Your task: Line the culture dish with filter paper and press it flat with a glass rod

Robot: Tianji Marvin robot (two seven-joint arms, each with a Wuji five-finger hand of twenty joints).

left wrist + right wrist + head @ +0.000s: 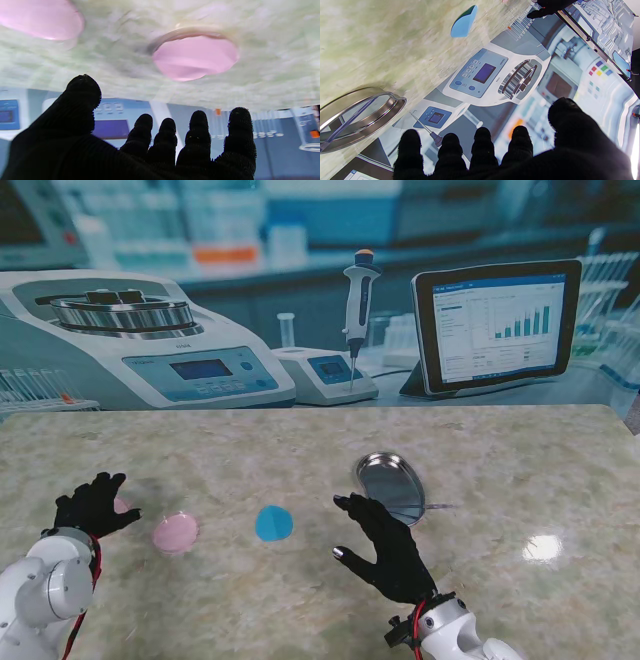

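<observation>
A pink round dish (175, 532) lies on the marble table (300, 450), left of centre; in the left wrist view a pink dish (195, 57) shows a clear glass rim. A second pink round piece (122, 505) peeks out beside my left hand (95, 505), which hovers open with its fingers spread. A blue filter paper disc (273, 523) (463, 22) lies between the hands. An oval metal tray (390, 485) (362, 112) holds the glass rod (436, 506) (350, 117). My right hand (385, 545) hangs open just nearer to me than the tray, holding nothing.
A printed lab backdrop (300, 300) stands along the table's far edge. A bright glare spot (543, 547) sits on the marble at the right.
</observation>
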